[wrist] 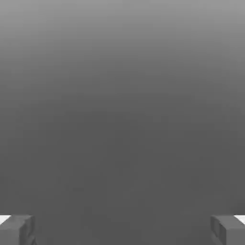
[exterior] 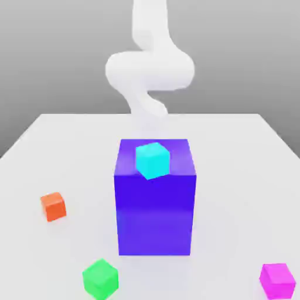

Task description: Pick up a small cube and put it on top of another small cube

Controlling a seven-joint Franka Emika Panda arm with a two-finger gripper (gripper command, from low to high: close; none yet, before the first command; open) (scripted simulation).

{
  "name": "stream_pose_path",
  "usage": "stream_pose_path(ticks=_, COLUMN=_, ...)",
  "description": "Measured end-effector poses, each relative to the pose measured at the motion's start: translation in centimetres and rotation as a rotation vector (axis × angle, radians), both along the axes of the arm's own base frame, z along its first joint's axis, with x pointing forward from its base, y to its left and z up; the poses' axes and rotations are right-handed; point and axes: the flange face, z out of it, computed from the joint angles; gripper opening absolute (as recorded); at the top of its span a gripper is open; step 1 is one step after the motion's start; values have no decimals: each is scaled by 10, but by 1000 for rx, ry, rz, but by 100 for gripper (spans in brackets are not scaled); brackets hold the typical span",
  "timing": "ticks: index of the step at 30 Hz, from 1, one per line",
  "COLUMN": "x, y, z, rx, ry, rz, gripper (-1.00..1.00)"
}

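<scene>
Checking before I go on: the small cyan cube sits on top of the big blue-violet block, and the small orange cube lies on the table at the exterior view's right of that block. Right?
Not quite. The small orange cube lies at the exterior view's left of the big blue-violet block, not its right; the exterior view shows it. The small cyan cube does sit on top of the block.

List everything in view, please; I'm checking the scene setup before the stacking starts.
table: one, white, under everything
big block: one, blue-violet, table centre
cyan cube: one, on top of the big block
orange cube: one, exterior view's left of the block
green cube: one, near edge, left of centre
pink cube: one, near edge, exterior view's right
arm: one, white, behind the block
gripper: one, grey fingertips wide apart, holding nothing
</scene>
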Motion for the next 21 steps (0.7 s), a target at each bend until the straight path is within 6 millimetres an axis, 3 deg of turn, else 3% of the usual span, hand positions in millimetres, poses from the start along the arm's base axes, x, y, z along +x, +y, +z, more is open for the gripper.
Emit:
stream_pose_path(ticks=5, x=58, y=37, z=-70, rx=-43, ry=129, rz=-22, gripper=0)
stream_pose_path(ticks=11, x=107, y=80, z=-164, rx=-78, ry=271, rz=-26, gripper=0)
stream_pose_path(ticks=16, x=129, y=116, z=-248, rx=-89, ry=385, rz=-14, gripper=0)
stream_pose_path(ticks=21, x=131, y=158, z=-332, rx=-83, ry=496, rz=17, gripper=0)
